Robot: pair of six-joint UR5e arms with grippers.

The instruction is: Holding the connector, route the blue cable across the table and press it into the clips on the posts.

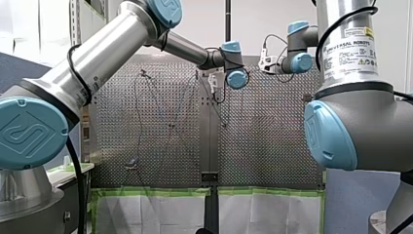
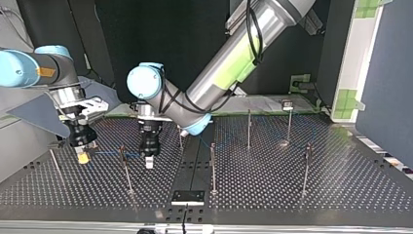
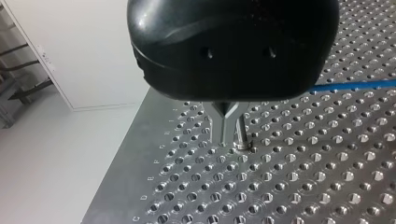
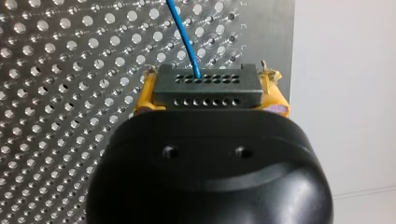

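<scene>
Right fingers (image 4: 145,95) are clamped on the connector (image 4: 208,86), yellow pads either side, low over the worktop (image 2: 292,195) at the top view's left. The blue cable (image 4: 184,32) leaves it and runs right, past a post (image 2: 124,168), to my left fingers (image 3: 225,127). Those are drawn narrow; can't tell if the cable is pinched. My read: late routing, one of the last posts in hand. Next move needs a taut line, cable lined up over that post, then a push down.

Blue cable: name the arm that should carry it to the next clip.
Right. My right gripper clamps the connector in its yellow pads, the blue cable leading out. My left gripper is pinched shut beside a post.
</scene>
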